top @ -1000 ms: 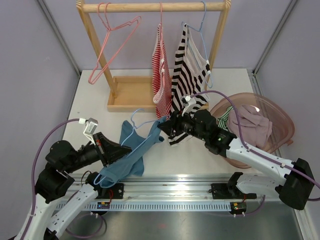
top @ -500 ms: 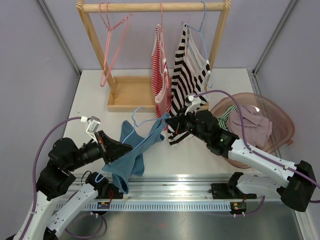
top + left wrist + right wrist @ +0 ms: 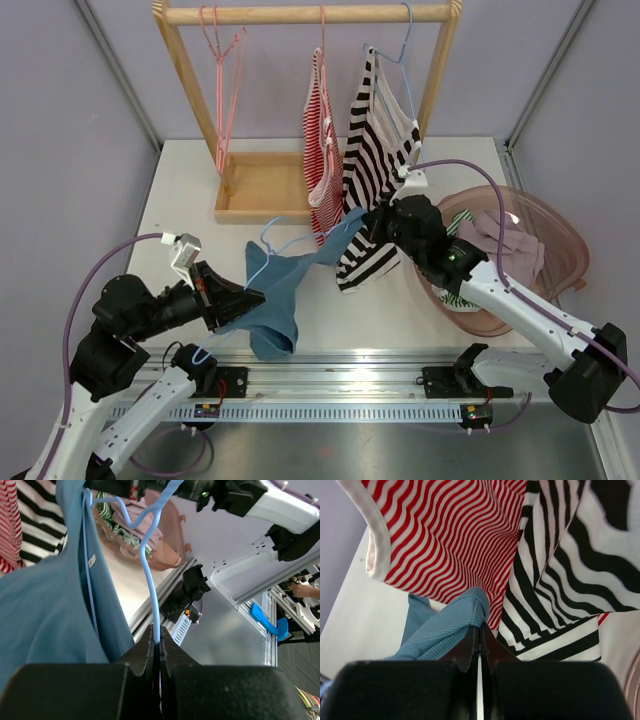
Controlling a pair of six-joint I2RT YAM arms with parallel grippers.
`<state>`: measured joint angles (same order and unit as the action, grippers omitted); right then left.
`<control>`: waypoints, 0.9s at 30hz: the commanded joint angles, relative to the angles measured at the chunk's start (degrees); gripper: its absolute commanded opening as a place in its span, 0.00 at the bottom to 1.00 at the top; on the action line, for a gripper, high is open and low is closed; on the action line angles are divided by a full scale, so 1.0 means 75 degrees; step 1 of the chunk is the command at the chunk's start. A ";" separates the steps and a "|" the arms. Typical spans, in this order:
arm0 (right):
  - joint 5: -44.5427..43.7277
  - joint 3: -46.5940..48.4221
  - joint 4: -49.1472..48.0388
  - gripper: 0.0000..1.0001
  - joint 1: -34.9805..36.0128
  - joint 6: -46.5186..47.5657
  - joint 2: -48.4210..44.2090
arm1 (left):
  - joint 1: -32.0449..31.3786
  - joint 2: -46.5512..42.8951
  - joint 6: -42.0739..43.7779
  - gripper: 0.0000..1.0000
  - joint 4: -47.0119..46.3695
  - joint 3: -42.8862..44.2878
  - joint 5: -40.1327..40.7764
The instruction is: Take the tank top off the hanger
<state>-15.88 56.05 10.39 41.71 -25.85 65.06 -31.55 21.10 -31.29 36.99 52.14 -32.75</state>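
Spanning left-near to right-far: tank top [image 3: 282,288]

tank top [image 3: 278,292] before rack [image 3: 300,14], basket [image 3: 574,243] right

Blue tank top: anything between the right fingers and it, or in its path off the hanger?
Nothing between: right gripper is shut on the blue tank top, left gripper on the blue hanger. The black-and-white top and red striped top hang just beyond and may snag.

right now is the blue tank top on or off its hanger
Partly on: blue ribbed tank top drapes over the light blue wire hanger; right end effector grips one edge.
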 commanded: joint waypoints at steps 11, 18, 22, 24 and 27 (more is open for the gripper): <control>0.4482 0.0752 -0.0097 0.00 -0.0089 -0.0466 -0.1524 | -0.0012 0.0466 0.0047 0.00 -0.5310 0.0138 0.0441; 0.6614 0.1968 -0.0214 0.00 -0.0077 -0.1159 -0.1749 | -0.0024 0.1895 0.0000 0.00 -0.9908 -0.0073 0.0700; 0.7073 0.3165 0.0428 0.00 -0.0066 -0.1007 -0.1667 | -0.0035 0.2752 0.0221 0.00 -1.1166 0.0325 0.1293; 0.7504 0.3703 0.0536 0.00 -0.0066 -0.0960 -0.1573 | -0.0035 0.2927 0.0480 0.00 -1.2158 0.0046 0.1693; 0.7836 0.4185 0.0570 0.00 -0.0066 -0.1078 -0.1362 | -0.0035 0.2999 0.0550 0.00 -1.3135 -0.0249 0.2315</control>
<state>36.64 82.81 14.66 41.25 -33.01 53.78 -31.55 44.42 -29.91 -43.99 50.81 -22.68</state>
